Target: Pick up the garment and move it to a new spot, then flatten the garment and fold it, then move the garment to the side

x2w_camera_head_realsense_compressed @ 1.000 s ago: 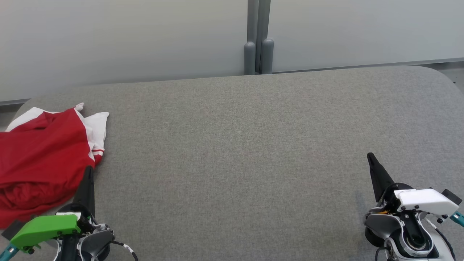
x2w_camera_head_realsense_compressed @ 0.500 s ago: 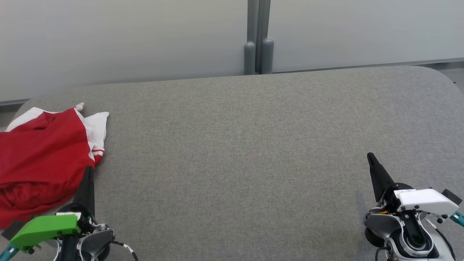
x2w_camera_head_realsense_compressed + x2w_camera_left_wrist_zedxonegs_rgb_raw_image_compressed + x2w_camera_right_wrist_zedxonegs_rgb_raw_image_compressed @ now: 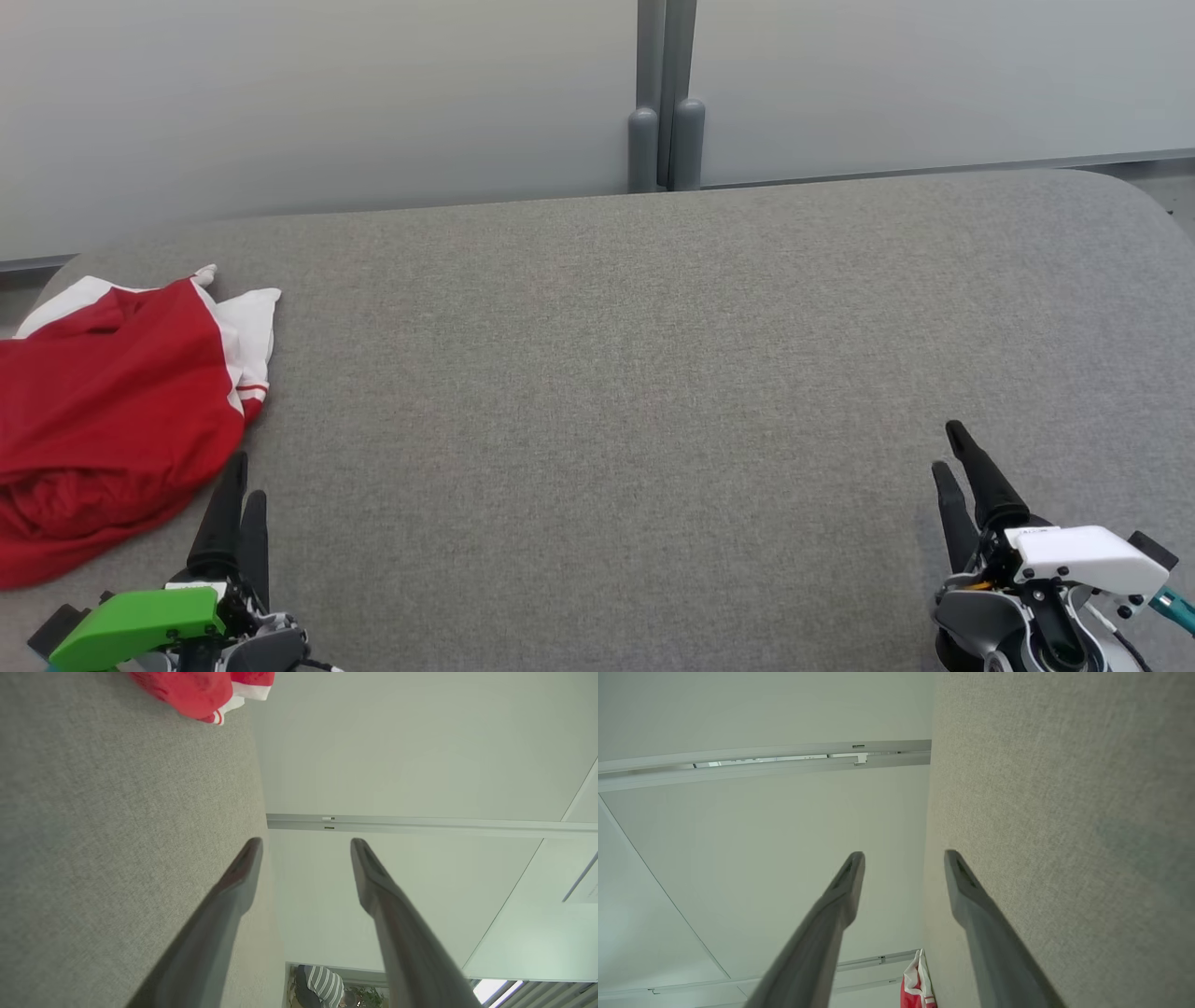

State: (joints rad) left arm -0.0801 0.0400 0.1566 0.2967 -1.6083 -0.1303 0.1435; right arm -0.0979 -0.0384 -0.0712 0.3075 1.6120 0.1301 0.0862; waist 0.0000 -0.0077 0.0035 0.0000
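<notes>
We held our left tool and right tool released, fingers apart, over the tabletop; the red-and-white garment lay crumpled near the left tool.

Garment soft smooth cloth; table matt coarse-woven fabric.

A grey fabric table with rounded corners stood against pale wall panels, which met at a grey post. The light was soft and even. Beyond, a person in stripes was beside a plant.
</notes>
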